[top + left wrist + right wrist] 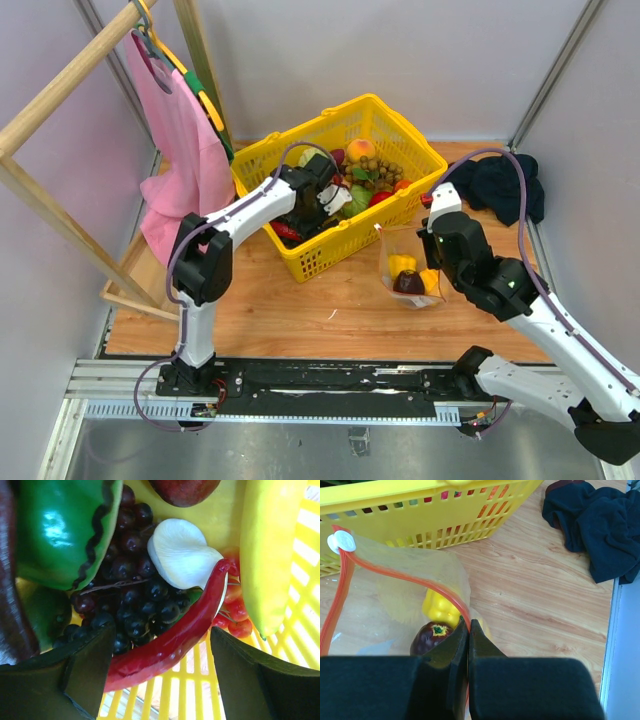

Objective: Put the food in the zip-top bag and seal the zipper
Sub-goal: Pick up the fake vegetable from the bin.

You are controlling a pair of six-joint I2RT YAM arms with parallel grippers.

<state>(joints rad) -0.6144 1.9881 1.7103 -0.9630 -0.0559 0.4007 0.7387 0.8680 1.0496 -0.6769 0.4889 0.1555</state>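
While the top view shows the left arm bent at the elbow and reaching up-right into the yellow basket, its wrist camera shows the left end effector open, jaws either side of a red chili lying on dark grapes. The right arm slants in from the lower right. Its wrist view shows the right end effector pinched shut on the zipper. The zip-top bag sits on the tabletop just below the basket, with a yellow bell pepper and a dark purple piece inside.

Grey-walled booth, pale wooden tabletop
A light wooden rack (pink cloth hanging) stands left; a crumpled navy cloth lies right.
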